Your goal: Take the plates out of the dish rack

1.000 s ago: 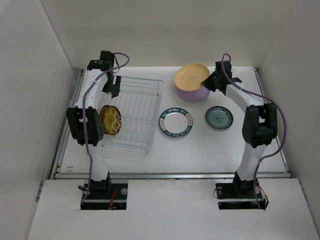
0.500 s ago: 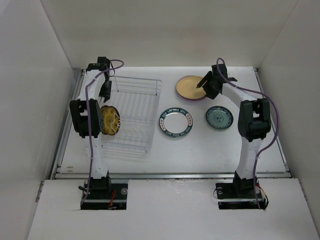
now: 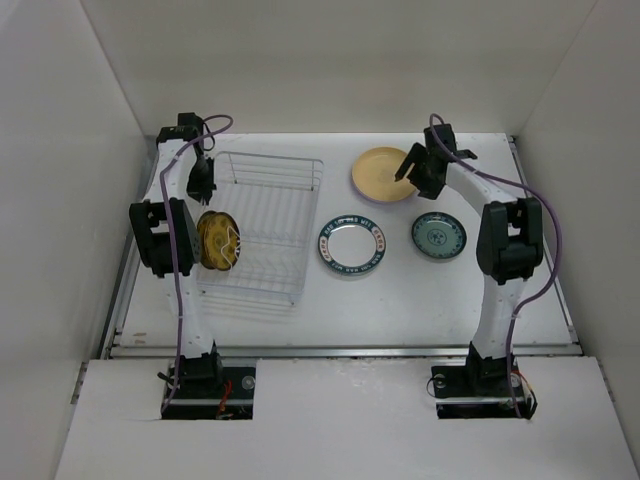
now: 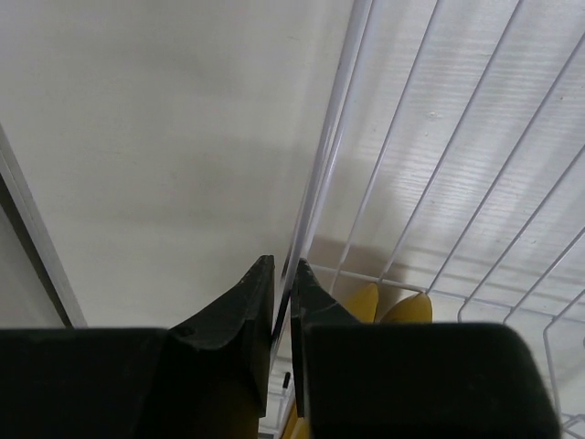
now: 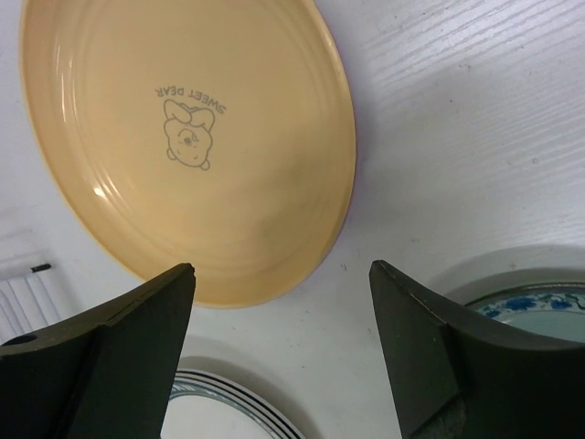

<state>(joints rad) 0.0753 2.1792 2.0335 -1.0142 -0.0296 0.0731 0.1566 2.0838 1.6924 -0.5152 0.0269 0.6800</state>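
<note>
The dish rack (image 3: 265, 225) lies at the left of the table with two orange-gold plates (image 3: 218, 241) standing in its left slots. My left gripper (image 3: 199, 184) is shut on the rack's left rim wire (image 4: 315, 197); in its wrist view my left gripper (image 4: 284, 274) pinches that wire, and yellow bits of the plates (image 4: 407, 309) show beyond. The yellow-tan plate (image 3: 383, 174) lies flat at the back, with a lavender edge (image 5: 354, 174) under it. My right gripper (image 3: 412, 165) hangs open over its near edge, holding nothing; my right gripper (image 5: 283, 274) shows bare table between its jaws.
A white plate with a dark lettered rim (image 3: 352, 245) and a teal patterned plate (image 3: 438, 237) lie flat on the table right of the rack. White walls close in the left, back and right sides.
My right gripper lowered the yellow-tan plate flat onto the lavender one, let go and opened. My left gripper moved to the rack's left rim and shut on the wire.
</note>
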